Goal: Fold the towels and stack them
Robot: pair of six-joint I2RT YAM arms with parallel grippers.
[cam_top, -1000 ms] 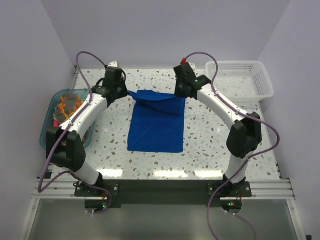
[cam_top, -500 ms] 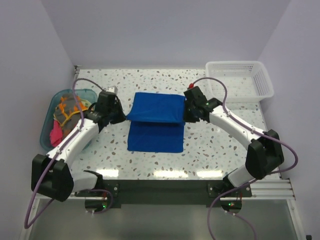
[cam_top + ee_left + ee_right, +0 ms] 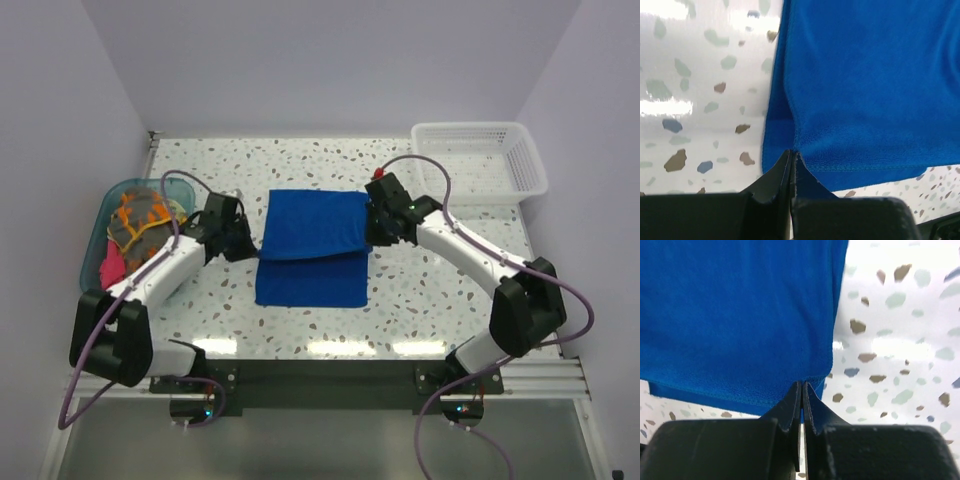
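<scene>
Towel [image 3: 314, 228] edge now nearer, L end effector [image 3: 250, 245] & R end effector [image 3: 372, 236] pinching corners, prob. lifted.

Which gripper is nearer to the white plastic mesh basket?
Right. The right gripper holds the blue towel at its right edge, toward the white mesh basket; the left gripper holds its left edge.

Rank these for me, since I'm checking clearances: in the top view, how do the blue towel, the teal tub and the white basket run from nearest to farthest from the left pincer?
1. The blue towel, in the middle: the left pincer is shut on its left corner.
2. The teal tub, at the left edge.
3. The white basket, in the far right corner.
</scene>
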